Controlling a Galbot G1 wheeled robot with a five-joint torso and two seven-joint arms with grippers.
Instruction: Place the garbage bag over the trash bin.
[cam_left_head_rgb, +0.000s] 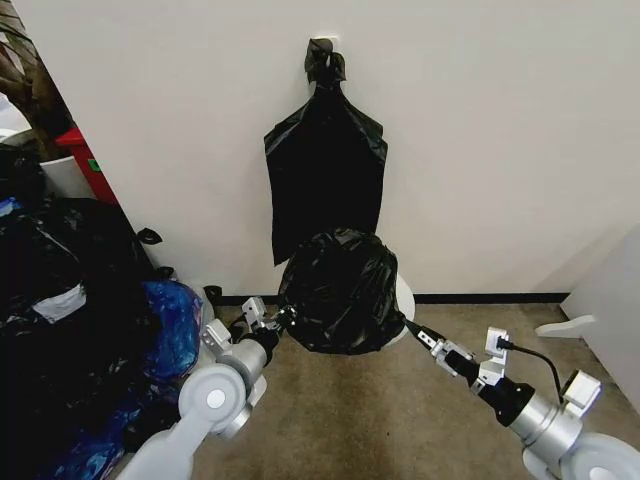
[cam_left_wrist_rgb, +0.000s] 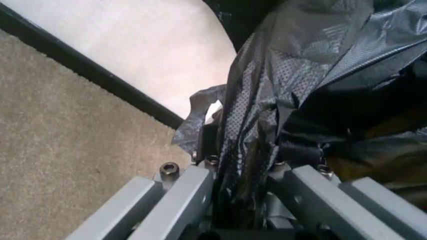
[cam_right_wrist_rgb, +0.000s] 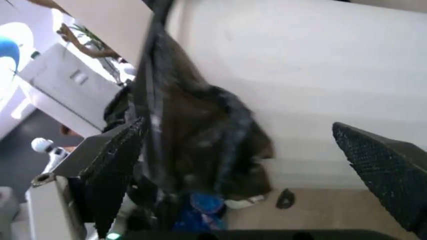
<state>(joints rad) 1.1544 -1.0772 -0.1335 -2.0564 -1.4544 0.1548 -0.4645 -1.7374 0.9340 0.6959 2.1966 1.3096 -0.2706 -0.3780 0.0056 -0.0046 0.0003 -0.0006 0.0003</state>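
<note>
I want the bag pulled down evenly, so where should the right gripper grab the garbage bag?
Grip the garbage bag at its lower right edge, beside the trash bin's exposed white wall, coming from the robot's right. The left gripper already pinches the opposite edge; the right gripper sits open there.

a flat black bag (cam_left_head_rgb: 325, 175) with a knotted top hangs on the white wall. a heap of black bags (cam_left_head_rgb: 60, 300) sits at left, a red box (cam_left_head_rgb: 85, 160) behind it.

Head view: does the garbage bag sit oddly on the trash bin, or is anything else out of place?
Yes. The garbage bag sits bunched as a rounded lump over the trash bin, hiding most of it, not drawn smooth. The left gripper is shut on its edge; the right gripper, open, is at the other side.
</note>
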